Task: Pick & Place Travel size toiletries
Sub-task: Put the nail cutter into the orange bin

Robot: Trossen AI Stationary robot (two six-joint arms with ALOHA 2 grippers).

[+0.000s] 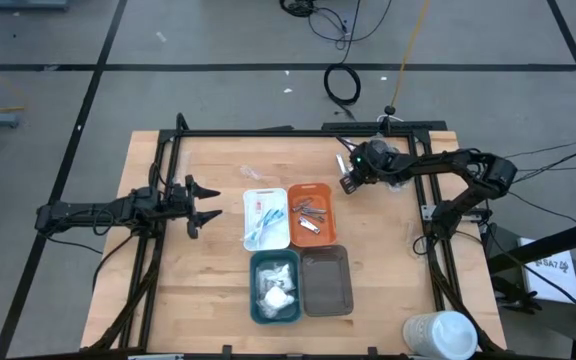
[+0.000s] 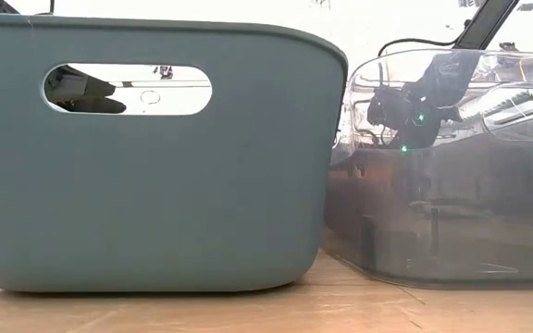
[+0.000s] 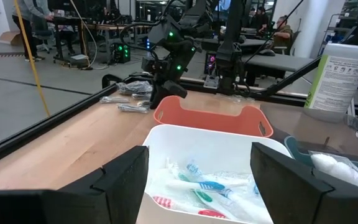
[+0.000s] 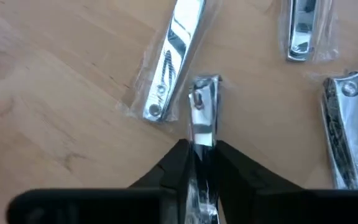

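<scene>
Wooden bench (image 1: 208,270) holds four trays. Right hand (image 4: 199,163) clenches a wrapped silver nail clipper (image 4: 202,115), three more lying close around it. Left hand (image 1: 206,203) waits released, facing the white tray (image 1: 266,218).

I saw four trays grouped mid-table: white tray (image 1: 249,199), orange tray (image 1: 329,208), teal tray (image 1: 255,290), grey tray (image 1: 327,284). A white canister stood near the table's (image 1: 198,290) edge.

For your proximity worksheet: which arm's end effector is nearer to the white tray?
Left. The left end effector is open beside the white tray, facing it. The right end effector sits beyond the orange tray, shut on a wrapped nail clipper.
</scene>
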